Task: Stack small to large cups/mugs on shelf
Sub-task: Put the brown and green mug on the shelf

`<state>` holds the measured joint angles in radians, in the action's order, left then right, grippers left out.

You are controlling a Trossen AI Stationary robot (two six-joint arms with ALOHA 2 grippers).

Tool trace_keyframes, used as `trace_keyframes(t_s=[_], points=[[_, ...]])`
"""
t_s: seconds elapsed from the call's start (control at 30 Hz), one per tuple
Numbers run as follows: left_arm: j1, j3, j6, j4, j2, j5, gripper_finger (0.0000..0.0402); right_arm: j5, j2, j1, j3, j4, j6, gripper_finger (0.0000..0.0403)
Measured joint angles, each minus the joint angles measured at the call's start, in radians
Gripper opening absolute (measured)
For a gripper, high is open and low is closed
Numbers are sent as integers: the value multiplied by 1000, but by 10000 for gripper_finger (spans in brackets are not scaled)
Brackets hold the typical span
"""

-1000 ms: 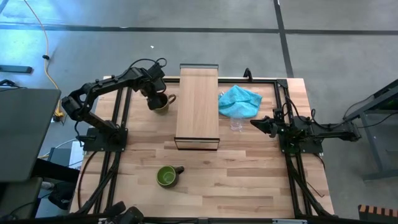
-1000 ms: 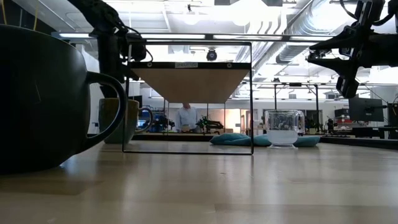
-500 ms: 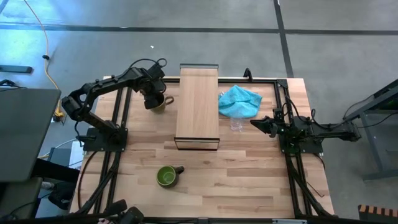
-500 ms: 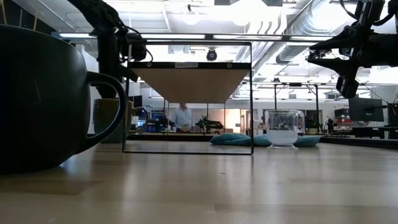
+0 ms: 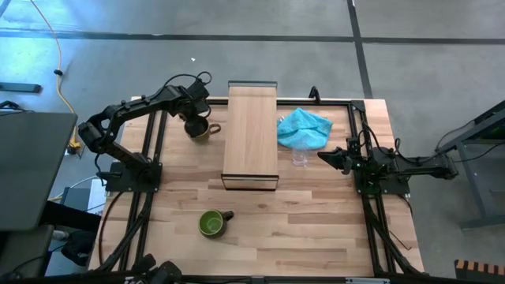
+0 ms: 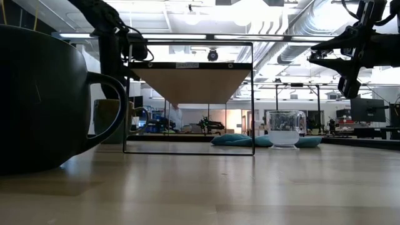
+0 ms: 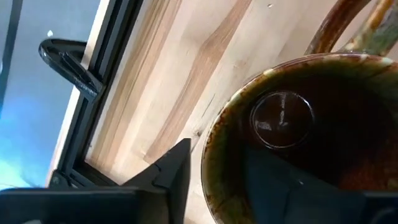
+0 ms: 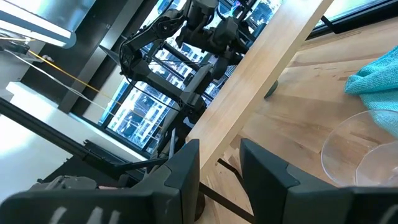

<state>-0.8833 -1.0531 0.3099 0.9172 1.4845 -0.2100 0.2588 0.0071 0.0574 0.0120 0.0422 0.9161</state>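
The brown-tan mug [image 5: 203, 131] stands on the tabletop left of the shelf [image 5: 251, 134], its handle [image 5: 215, 126] toward the shelf. My left gripper [image 5: 192, 123] is over it from above, part open at its rim. The dark green mug [image 5: 211, 223] stands upright near the table's near edge and looms large in the low view [image 6: 44, 94]. The clear glass cup [image 5: 301, 158] stands right of the shelf, next to the turquoise cloth [image 5: 304, 128]. My right gripper [image 5: 323, 155] hovers open and empty just right of the glass cup [image 8: 360, 149]. My left gripper is around the brown mug's wall at the rim [image 7: 208, 168], on the side away from the handle [image 7: 348, 25]. One finger [image 7: 267, 180] is inside the mug and one [image 7: 177, 171] outside. The fingers point down from above. The mug is upright; its base seems to be on the table [image 6: 114, 141].
The shelf is a raised board on a thin dark frame [image 6: 187, 97], with open space under it. Dark rails [image 5: 154, 150] run along the table's left and right sides. Bare tabletop lies between the green mug and the shelf's near end.
My left gripper has shifted slightly toward the table's left edge, and the brown mug has slid that way with it, staying upright. My right arm has kept still.
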Motion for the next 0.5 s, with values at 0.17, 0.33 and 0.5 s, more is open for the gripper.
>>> trace_keyframes(t_s=[0.17, 0.33, 0.5], points=[[0, 0, -85, 26, 0, 11, 181, 0, 0, 0, 0, 0, -1, 106], [-1, 0, -206, 63, 0, 19, 216, 0, 0, 0, 0, 0, -18, 106], [-1, 0, -321, 92, 0, 19, 227, 0, 0, 0, 0, 0, -35, 106]])
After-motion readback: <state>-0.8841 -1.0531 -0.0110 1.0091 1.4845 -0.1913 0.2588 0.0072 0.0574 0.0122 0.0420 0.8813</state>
